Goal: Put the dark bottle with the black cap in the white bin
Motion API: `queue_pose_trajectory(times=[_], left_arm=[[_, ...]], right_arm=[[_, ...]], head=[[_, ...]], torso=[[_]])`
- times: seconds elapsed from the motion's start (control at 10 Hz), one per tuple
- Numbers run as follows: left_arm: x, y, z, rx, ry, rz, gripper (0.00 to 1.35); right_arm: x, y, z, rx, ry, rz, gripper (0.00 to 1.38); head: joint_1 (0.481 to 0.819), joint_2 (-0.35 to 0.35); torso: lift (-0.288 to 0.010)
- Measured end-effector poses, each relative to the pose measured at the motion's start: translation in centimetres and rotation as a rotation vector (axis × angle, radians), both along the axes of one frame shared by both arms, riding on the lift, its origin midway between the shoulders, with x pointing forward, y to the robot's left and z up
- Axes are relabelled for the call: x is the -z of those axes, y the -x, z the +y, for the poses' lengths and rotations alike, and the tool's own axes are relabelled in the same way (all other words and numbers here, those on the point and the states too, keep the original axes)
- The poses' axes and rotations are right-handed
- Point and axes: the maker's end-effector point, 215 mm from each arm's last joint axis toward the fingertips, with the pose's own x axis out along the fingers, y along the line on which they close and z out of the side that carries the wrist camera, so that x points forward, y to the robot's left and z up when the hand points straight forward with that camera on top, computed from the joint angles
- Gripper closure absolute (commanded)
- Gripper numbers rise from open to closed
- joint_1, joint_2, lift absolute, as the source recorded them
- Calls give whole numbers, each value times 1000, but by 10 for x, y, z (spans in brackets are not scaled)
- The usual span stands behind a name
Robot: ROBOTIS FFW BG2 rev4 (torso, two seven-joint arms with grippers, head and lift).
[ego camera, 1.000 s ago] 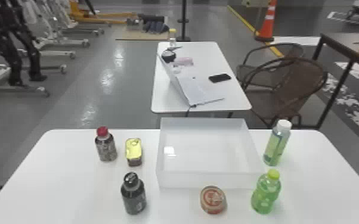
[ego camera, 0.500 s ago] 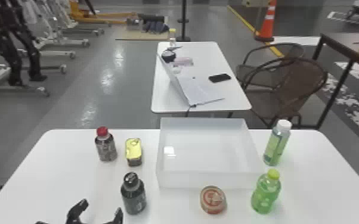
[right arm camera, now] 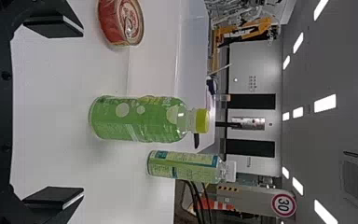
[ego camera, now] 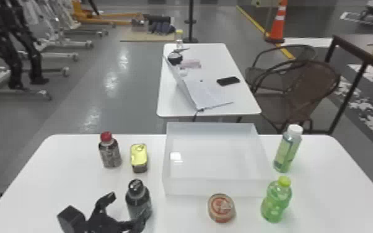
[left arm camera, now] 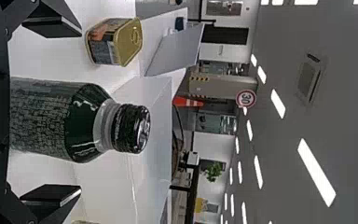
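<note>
The left claw (ego camera: 127, 207), spread wide, straddles the dark bottle (ego camera: 138, 201) near the white bin (ego camera: 192, 187); the right claw (right arm camera: 82, 112) gapes too.

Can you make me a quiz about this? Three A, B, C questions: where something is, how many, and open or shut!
1. Where's the round tin?
A) in the bin
B) on the robot's side of the bin
C) behind the bin

2. How many bottles stand on the bin's table?
A) two
B) six
C) four

3. How is the left pincer?
A) open
B) shut, empty
C) shut on the tin

Answers:
1 B: the head view shows it there.
2 C: red, black, white and yellow-green caps.
3 A: its fingers are apart, the dark bottle between them.
</note>
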Motion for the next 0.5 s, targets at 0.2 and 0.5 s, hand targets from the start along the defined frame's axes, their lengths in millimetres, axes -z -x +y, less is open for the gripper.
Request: queue_pose_trajectory(times=[0.2, 0.5], left_arm=[[5, -7, -18, 49, 0, 14, 119], [13, -16, -30, 90, 0, 34, 124]], right_arm=[[0, -1, 0, 2, -4, -3, 98], [0, -3, 3, -2, -11, -8, 98]], head=[[549, 0], [549, 0]], torso=[[-100], [-100]])
